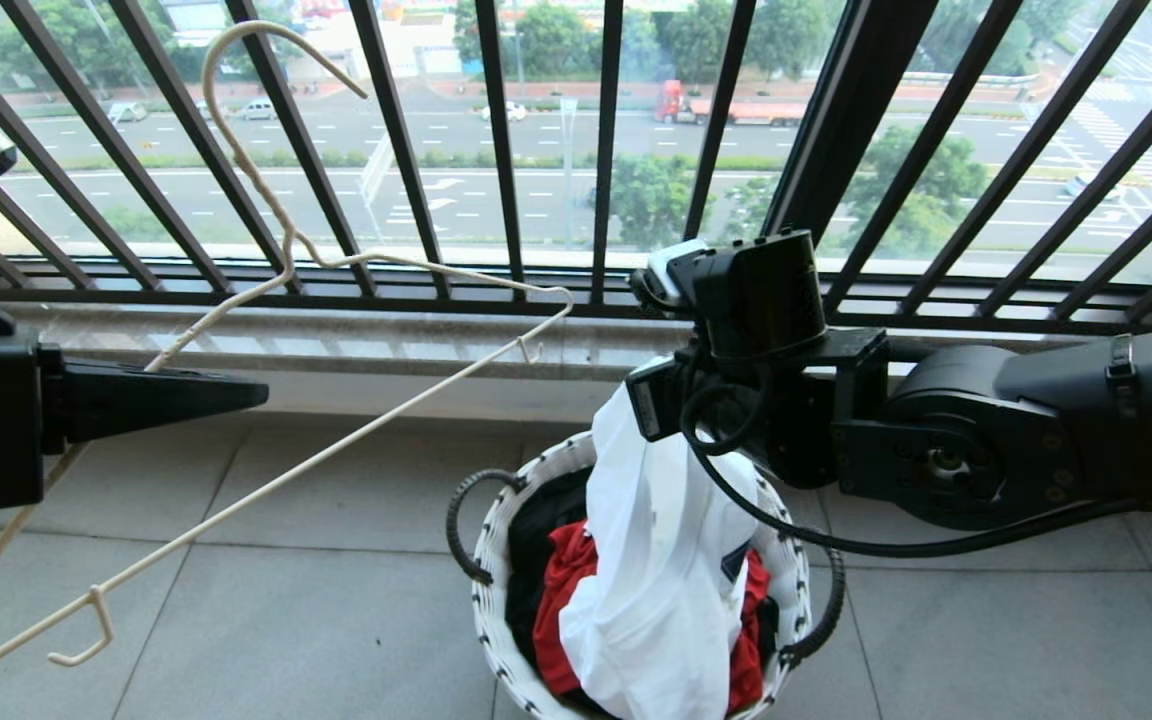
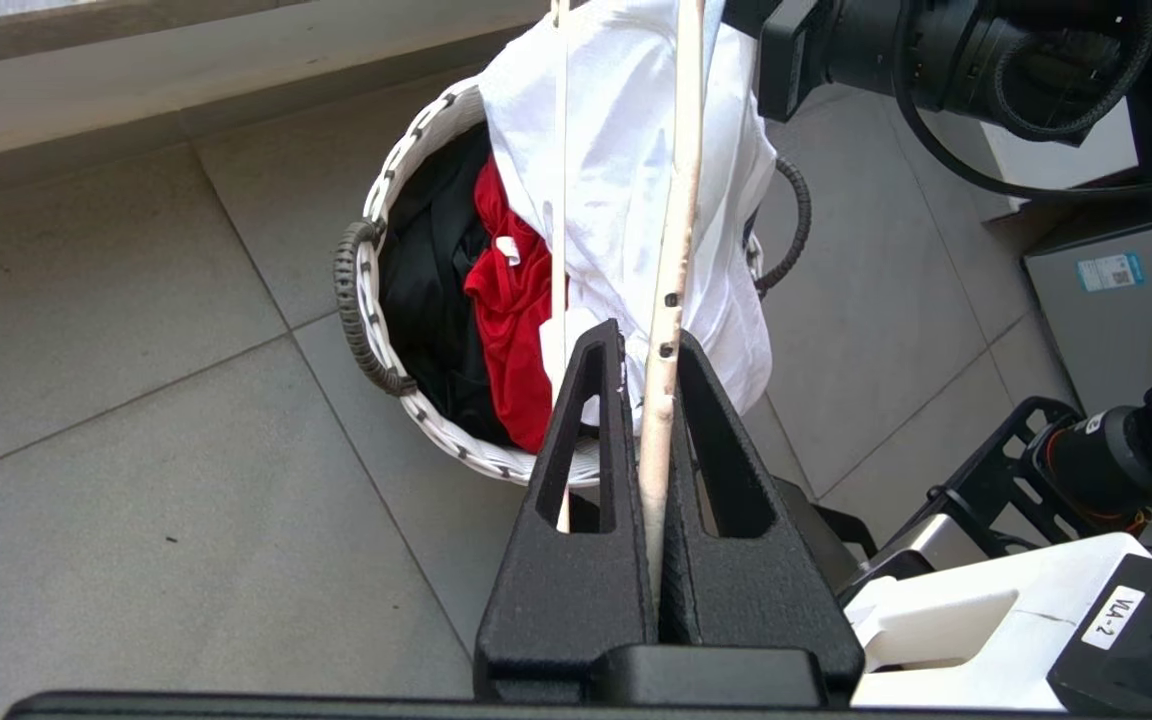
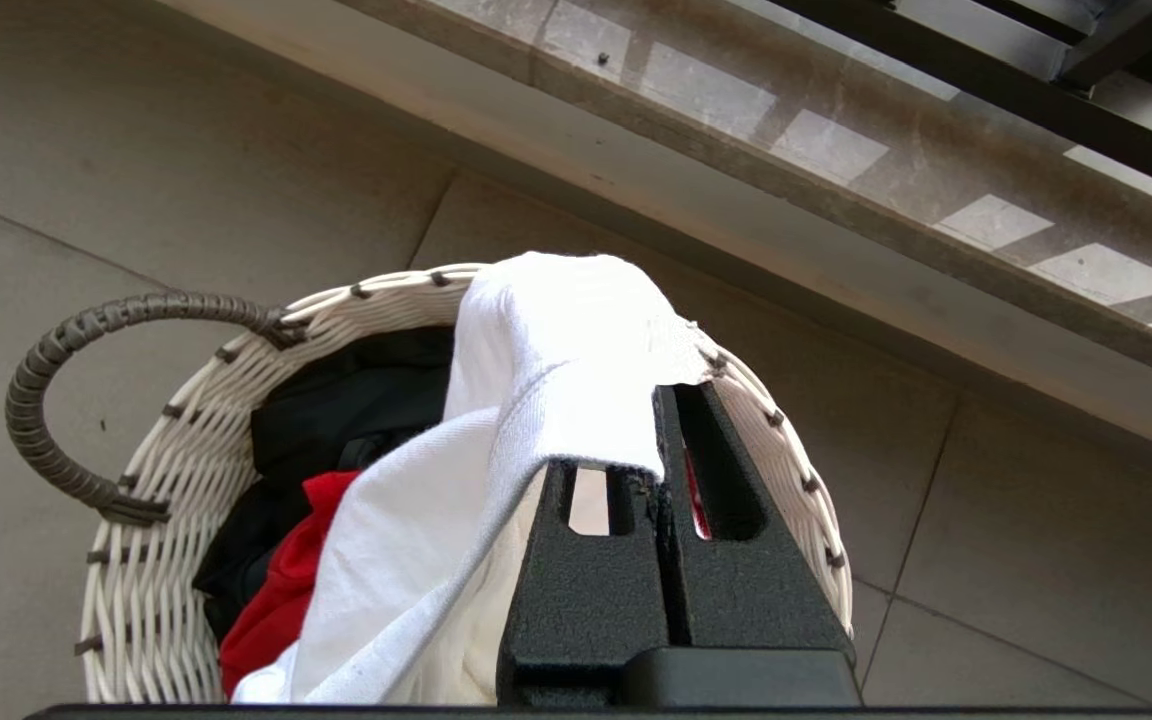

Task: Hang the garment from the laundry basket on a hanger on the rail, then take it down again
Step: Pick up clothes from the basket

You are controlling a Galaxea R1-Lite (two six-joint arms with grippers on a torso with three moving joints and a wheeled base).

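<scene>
While left jaws (image 2: 648, 350) grip hanger (image 1: 356, 430), right jaws (image 3: 658, 440) pinching T-shirt (image 1: 651, 560) w/ basket (image 1: 491, 610) below

The laundry basket (image 1: 496, 610) stands on the grey tiled floor (image 1: 316, 590).

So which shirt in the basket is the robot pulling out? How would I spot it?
Look below the black window bars to the round white woven laundry basket on the tiled floor. Three pieces of clothing are in it: black shirt, red garment and white T-shirt. It is the white one, standing tallest because the right gripper is shut on its top.
</scene>
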